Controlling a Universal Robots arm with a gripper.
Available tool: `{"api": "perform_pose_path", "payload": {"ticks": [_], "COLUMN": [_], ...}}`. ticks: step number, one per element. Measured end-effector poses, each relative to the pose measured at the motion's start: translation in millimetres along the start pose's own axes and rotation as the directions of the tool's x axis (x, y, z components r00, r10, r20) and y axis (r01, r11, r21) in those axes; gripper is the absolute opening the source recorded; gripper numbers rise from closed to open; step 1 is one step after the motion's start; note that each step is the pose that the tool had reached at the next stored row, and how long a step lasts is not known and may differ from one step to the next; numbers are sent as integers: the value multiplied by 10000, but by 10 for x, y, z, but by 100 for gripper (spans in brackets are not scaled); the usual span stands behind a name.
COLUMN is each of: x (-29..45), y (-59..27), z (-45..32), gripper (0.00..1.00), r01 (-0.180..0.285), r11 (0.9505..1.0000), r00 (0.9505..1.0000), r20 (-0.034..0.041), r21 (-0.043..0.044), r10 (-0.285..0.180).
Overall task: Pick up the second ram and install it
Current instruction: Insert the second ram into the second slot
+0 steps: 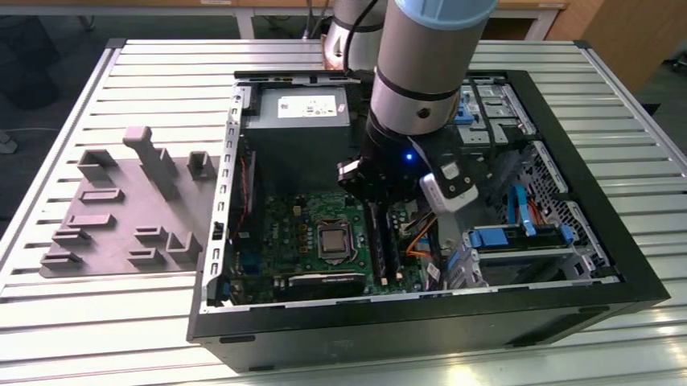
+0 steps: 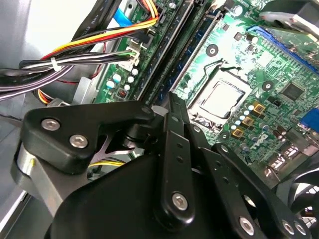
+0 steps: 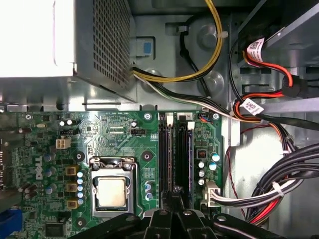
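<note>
The black metal gripper [image 3: 175, 200], fingers pinched together over the green motherboard's [image 3: 114, 134] two black slots [image 3: 165, 154], hides its fingertips' catch; the thin dark memory stick [image 3: 189, 157] seemingly sits slotted.

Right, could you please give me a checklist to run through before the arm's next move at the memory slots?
1. Gripper above the memory slots: ok, it hangs right over them.
2. Memory stick in the gripper: cannot tell.
3. Memory stick seated in a slot: cannot tell.
4. Cables off the slots: ok, they lie beside them, not across.
5. Processor socket apart from the gripper: ok.
</note>
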State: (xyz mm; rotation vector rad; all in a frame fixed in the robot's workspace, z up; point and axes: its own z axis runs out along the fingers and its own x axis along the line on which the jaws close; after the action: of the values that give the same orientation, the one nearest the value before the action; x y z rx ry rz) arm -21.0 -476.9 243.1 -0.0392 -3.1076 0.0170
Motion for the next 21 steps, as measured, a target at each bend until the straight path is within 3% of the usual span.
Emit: {"api": "perform_pose_path", "payload": {"ticks": [18, 21], "x": [5, 4], "y": [-2, -1], "z": [-142, -134], "gripper": [11, 11], "r01": [1, 1], "r11": [10000, 10000], "r00": [10000, 10000], "r20": [-59, -60], "r21": [1, -1], "r10": [-1, -1]}}
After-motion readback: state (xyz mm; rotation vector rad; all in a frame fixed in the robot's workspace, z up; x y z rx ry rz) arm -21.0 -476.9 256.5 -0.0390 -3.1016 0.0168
